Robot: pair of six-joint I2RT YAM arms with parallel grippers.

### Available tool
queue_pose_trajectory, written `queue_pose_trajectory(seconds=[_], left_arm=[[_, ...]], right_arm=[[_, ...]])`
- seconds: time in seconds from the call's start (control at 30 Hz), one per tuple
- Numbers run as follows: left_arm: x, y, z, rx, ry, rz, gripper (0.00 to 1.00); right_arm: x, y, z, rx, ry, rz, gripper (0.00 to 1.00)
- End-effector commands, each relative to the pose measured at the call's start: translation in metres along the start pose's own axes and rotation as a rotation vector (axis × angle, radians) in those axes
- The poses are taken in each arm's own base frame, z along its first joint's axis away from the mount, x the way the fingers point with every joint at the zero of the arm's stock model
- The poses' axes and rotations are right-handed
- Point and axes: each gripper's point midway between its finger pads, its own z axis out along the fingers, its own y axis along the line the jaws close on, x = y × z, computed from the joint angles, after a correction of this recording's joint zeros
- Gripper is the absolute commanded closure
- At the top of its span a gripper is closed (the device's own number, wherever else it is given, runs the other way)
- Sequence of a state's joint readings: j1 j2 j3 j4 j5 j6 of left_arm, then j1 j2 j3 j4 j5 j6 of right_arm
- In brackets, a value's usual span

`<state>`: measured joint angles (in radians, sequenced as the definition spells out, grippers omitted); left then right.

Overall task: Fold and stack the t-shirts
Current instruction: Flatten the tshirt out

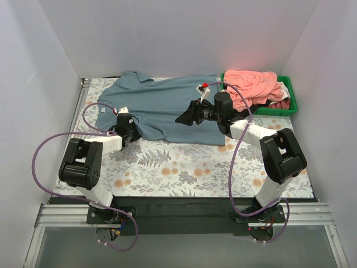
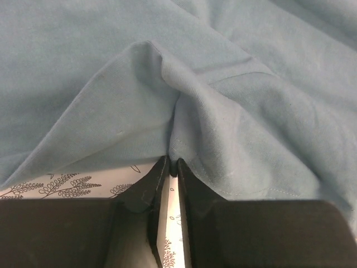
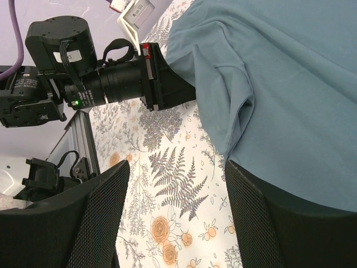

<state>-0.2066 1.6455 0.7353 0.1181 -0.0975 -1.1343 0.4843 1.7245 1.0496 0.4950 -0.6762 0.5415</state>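
A large grey-blue collared t-shirt lies spread across the back of the table. My left gripper is shut on its near-left hem, and the cloth bunches into a ridge at the jaws. My right gripper is open and empty, and hovers high above the shirt. Its mesh fingers are in the air above the shirt's cloth. The left gripper shows in that view, pinching the hem. Salmon-pink t-shirts are piled in a bin.
A green bin stands at the back right and holds the pink pile plus white and dark red pieces. The grey floral table cover lies in front of the shirt. White walls enclose the back and sides.
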Motion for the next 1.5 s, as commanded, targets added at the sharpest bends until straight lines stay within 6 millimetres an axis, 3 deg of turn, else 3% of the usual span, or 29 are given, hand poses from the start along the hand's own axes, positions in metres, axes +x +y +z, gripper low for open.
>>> queue_pose_trajectory(seconds=[0.0,0.07,0.17,0.4,0.57,0.63,0.67,0.7,0.73,0.83,1.0,1.23,1.47], left_arm=[[-0.014,-0.004,-0.002,-0.001,-0.034,0.001,0.93],[-0.018,-0.005,-0.007,0.001,-0.045,-0.002,1.0],[-0.022,-0.007,-0.015,0.009,-0.055,-0.003,1.0],[-0.057,-0.02,-0.059,0.06,-0.159,-0.014,1.0],[-0.08,-0.032,-0.091,0.127,-0.242,-0.022,1.0],[-0.078,-0.034,-0.097,0.147,-0.246,-0.02,1.0],[-0.081,-0.035,-0.103,0.155,-0.264,-0.026,1.0],[-0.079,-0.033,-0.104,0.153,-0.265,-0.028,1.0],[-0.078,-0.032,-0.106,0.153,-0.267,-0.031,1.0],[-0.075,-0.033,-0.115,0.17,-0.267,-0.04,1.0],[-0.087,-0.037,-0.138,0.205,-0.332,-0.056,1.0],[-0.088,-0.034,-0.145,0.203,-0.354,-0.062,1.0],[-0.089,-0.034,-0.146,0.2,-0.361,-0.065,1.0]], right_arm=[[-0.015,0.009,-0.005,-0.01,-0.036,-0.056,0.25],[-0.014,0.009,-0.005,-0.008,-0.036,-0.055,0.25],[-0.013,0.008,-0.005,-0.006,-0.033,-0.052,0.25],[-0.015,0.005,-0.013,0.054,-0.042,-0.051,0.25],[-0.011,-0.022,-0.035,0.298,-0.043,-0.076,0.26],[0.006,-0.046,-0.054,0.457,-0.001,-0.065,0.26],[0.006,-0.047,-0.064,0.501,-0.004,-0.072,0.26],[0.025,-0.057,-0.076,0.564,0.043,-0.047,0.26],[0.027,-0.065,-0.086,0.632,0.04,-0.06,0.26],[0.048,-0.074,-0.118,0.754,0.062,-0.057,0.26],[0.08,-0.096,-0.156,0.892,0.105,-0.023,0.24],[0.113,-0.116,-0.17,0.942,0.179,0.031,0.29],[0.116,-0.131,-0.179,1.0,0.196,0.034,0.33]])
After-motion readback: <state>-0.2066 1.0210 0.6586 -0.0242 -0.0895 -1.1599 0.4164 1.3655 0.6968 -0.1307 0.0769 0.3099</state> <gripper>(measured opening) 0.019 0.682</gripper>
